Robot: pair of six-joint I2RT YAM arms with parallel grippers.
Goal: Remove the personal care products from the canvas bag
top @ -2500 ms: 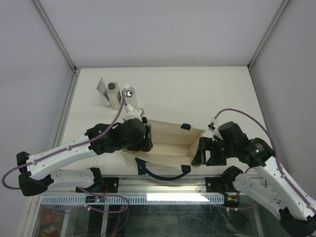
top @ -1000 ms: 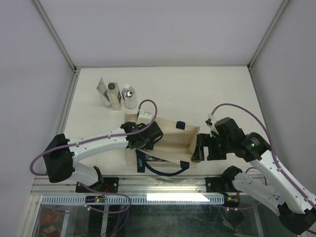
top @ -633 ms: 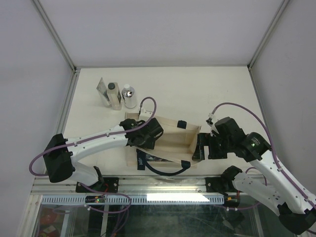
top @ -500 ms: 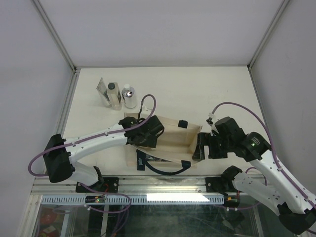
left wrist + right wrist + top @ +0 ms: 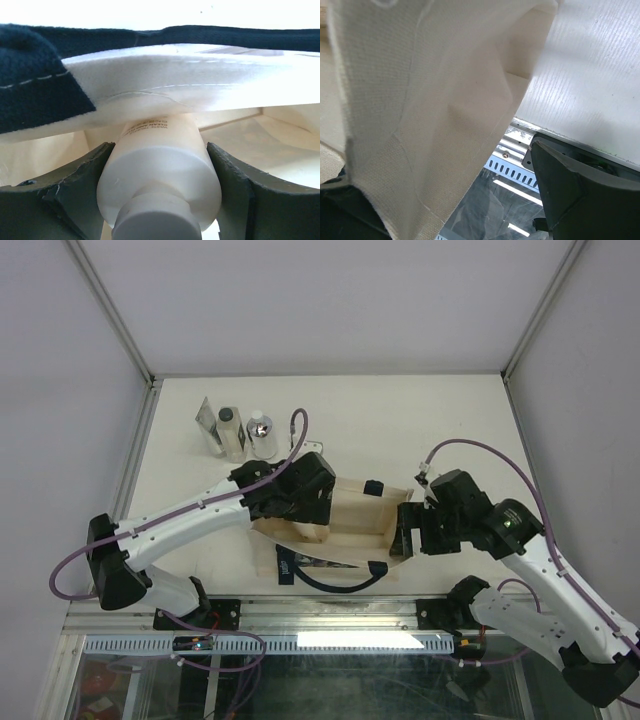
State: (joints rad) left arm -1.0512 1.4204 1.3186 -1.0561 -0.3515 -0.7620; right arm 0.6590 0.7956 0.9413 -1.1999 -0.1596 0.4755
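The tube [image 5: 207,421], clear bottle [image 5: 230,433] and silvery bottle [image 5: 262,436] stand on the desk [image 5: 400,420]. The left tool [image 5: 160,150], clamped on the beige bottle [image 5: 160,175], is still inside the canvas bag, so the last product is not yet out. The right tool [image 5: 408,538] is open at the bag's end, not gripping it.

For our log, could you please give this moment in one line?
left gripper: shut on beige bottle in bag | right gripper: at bag

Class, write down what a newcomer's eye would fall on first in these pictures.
The left gripper clamps a pale beige plastic bottle just inside the mouth of the beige canvas tote bag at the near edge of the white table. Three small containers stand together at the far left.
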